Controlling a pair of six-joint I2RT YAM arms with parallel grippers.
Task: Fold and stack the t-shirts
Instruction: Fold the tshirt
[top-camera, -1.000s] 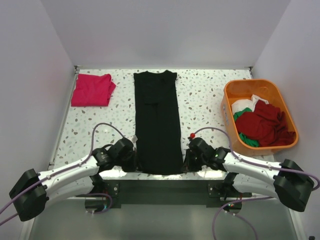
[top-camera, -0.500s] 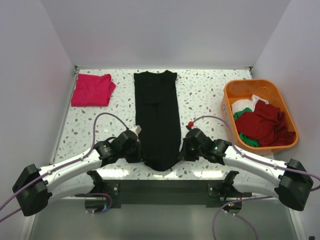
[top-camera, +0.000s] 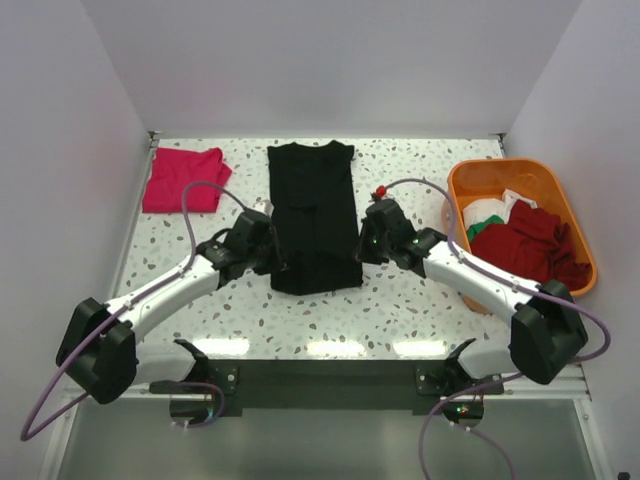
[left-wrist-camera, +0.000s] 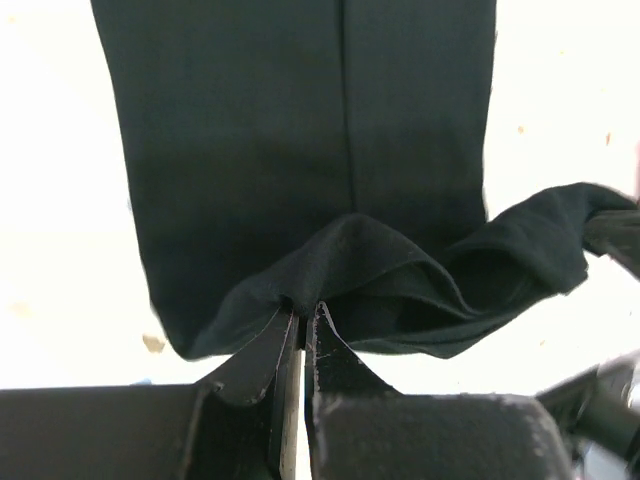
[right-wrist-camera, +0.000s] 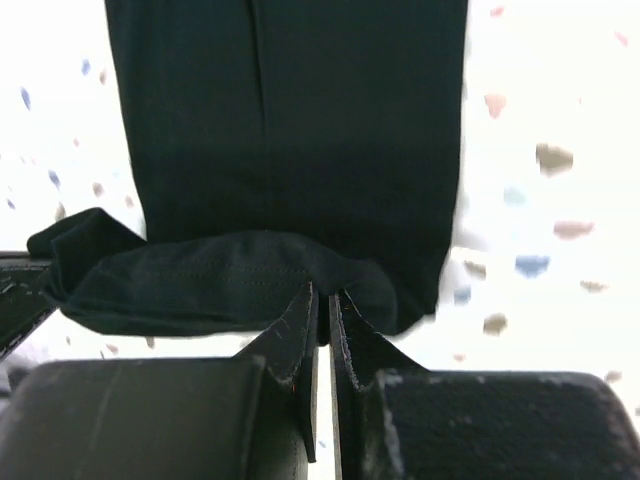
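A black t-shirt (top-camera: 312, 215) lies lengthwise in the middle of the table, its near end lifted and doubled back over itself. My left gripper (top-camera: 268, 238) is shut on the hem's left corner (left-wrist-camera: 300, 300), and my right gripper (top-camera: 366, 240) is shut on the hem's right corner (right-wrist-camera: 330, 285). Both wrist views show the pinched black cloth bunched at the fingertips, with the flat part of the shirt beyond. A folded bright pink-red t-shirt (top-camera: 184, 180) rests at the far left.
An orange tub (top-camera: 458, 185) at the right holds dark red (top-camera: 530, 245), white (top-camera: 484, 210) and green (top-camera: 478, 228) shirts. White walls close in the table on three sides. The speckled tabletop (top-camera: 400, 310) shows in front of the black shirt.
Both grippers have carried the black shirt's near hem from the front edge toward the far side, folding the shirt back on itself. The shirt's visible length has shortened.
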